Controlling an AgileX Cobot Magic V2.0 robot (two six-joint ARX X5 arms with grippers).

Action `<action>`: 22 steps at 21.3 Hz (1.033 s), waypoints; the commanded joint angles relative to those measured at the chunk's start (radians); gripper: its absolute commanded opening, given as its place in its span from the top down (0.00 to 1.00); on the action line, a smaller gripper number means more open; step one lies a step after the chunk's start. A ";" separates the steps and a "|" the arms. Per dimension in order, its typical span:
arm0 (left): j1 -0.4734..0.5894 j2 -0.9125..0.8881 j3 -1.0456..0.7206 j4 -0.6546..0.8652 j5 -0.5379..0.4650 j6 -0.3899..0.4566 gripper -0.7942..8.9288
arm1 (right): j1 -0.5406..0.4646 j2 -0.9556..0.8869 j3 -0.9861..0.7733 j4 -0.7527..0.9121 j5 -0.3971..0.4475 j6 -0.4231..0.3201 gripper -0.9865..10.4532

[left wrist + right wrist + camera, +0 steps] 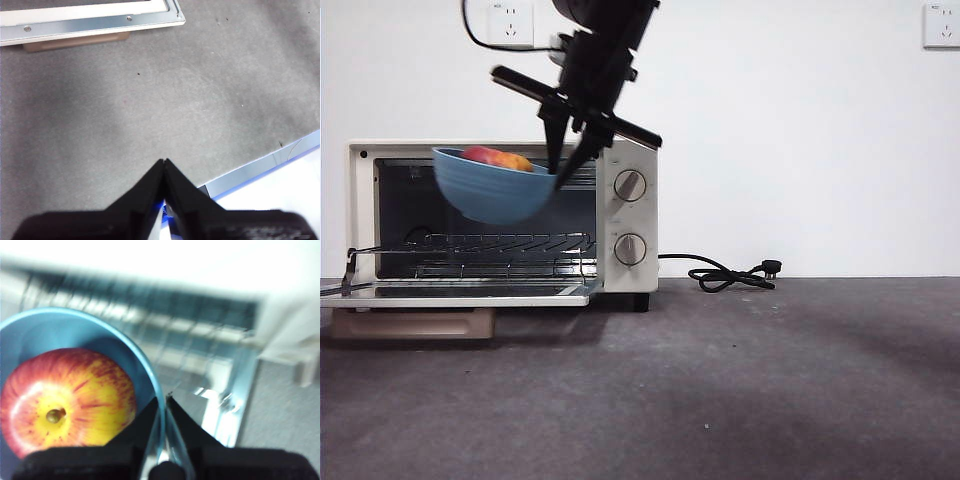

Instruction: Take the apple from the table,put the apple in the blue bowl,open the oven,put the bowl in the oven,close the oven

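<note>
The blue bowl [492, 187] hangs in the air in front of the oven's [625, 215] open cavity, tilted a little, above the wire rack [490, 243]. The red and yellow apple [497, 158] lies inside the bowl [75, 340], filling much of it in the right wrist view [67, 402]. My right gripper [563, 168] comes down from above and is shut on the bowl's right rim [162, 410]. The oven door [455, 293] lies folded down flat. My left gripper [164, 162] is shut on nothing, high over the grey table [150, 110] near its front edge.
A black power cord with plug [730, 275] lies on the table right of the oven. Two knobs [630, 185] sit on the oven's right panel. Wall sockets [510, 22] are on the white wall behind. The table's edge [260, 167] runs near the left gripper.
</note>
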 commanded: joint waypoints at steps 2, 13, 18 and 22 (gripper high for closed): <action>-0.004 -0.003 -0.011 -0.002 0.003 0.015 0.92 | -0.023 0.022 0.009 0.045 0.011 0.076 0.92; -0.004 -0.003 -0.011 -0.008 0.003 0.015 0.92 | -0.036 0.064 0.009 0.092 0.058 0.117 0.92; -0.004 -0.003 -0.011 -0.024 0.003 0.015 0.92 | -0.036 0.065 0.009 0.104 0.105 0.116 0.92; -0.004 -0.003 -0.011 -0.025 0.003 0.015 0.92 | -0.038 0.070 0.009 0.106 0.106 0.116 0.92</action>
